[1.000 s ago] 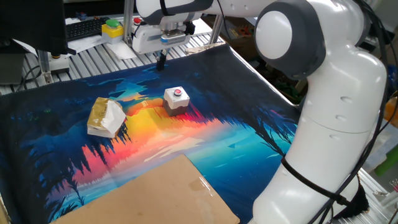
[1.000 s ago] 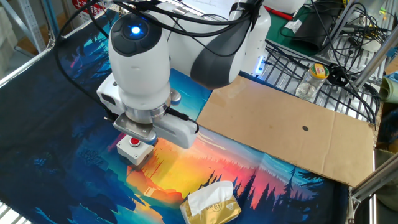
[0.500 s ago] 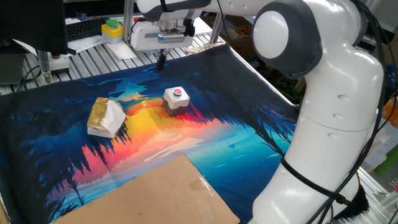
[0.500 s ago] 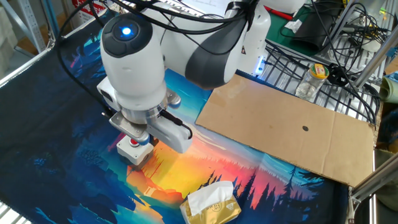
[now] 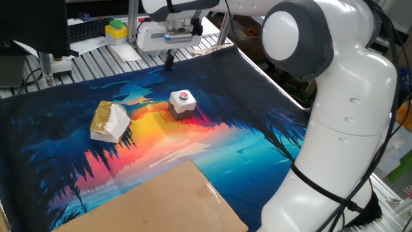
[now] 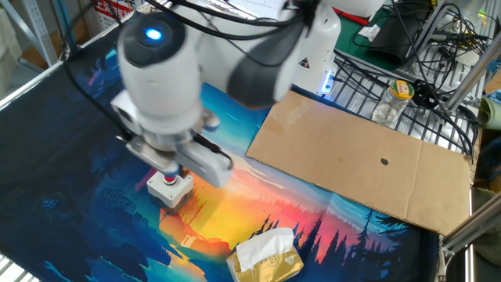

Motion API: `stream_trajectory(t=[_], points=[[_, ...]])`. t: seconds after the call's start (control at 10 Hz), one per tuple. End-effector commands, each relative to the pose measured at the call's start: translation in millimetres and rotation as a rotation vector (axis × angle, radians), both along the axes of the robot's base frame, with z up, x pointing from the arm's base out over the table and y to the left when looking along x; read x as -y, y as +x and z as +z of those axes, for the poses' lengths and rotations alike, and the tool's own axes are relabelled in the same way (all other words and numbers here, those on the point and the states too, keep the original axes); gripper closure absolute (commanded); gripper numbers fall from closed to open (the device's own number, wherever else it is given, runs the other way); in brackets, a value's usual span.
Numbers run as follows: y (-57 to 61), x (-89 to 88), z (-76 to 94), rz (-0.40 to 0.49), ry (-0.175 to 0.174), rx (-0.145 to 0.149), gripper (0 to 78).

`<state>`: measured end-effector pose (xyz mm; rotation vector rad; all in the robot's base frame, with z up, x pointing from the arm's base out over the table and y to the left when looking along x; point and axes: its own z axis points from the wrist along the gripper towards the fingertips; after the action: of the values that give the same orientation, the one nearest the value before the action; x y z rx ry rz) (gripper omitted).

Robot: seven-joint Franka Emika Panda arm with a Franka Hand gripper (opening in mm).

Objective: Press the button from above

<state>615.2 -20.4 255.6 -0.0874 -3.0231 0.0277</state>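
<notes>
Above the button (image 5: pixel 183 102), the gripper (image 5: pixel 169 63) has shifted slightly sideways; it is shut.

A colourful mat (image 5: pixel 212 138) with a sunset forest print covers the surface. A tan-and-white paper-wrapped lump (image 5: pixel 110 120) lies on it. A flat brown cardboard sheet (image 6: pixel 360 157) rests on one edge of the mat. Behind the mat, a yellow box with a green cap (image 5: pixel 116 29) stands near a black keyboard (image 5: pixel 89 28).
</notes>
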Motion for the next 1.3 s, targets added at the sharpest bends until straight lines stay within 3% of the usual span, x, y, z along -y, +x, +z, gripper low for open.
stream_trajectory(t=[0.1,0.2,0.3,0.6,0.7,0.8,1.2,1.3], points=[[21.2,73.8,11.7,0.083,-0.004,0.005,77.6],[24.9,99.1,10.6,0.125,-0.009,0.003,77.6],[24.3,108.0,6.7,0.142,-0.004,0.004,77.6],[22.7,110.6,4.1,0.147,0.0,0.017,77.6],[22.7,110.6,4.1,0.137,0.025,0.056,77.6],[22.7,110.6,4.1,0.119,0.05,0.065,77.6],[22.7,110.6,4.1,0.125,-0.009,0.036,77.6],[22.7,110.6,4.1,0.119,-0.003,0.017,77.6]])
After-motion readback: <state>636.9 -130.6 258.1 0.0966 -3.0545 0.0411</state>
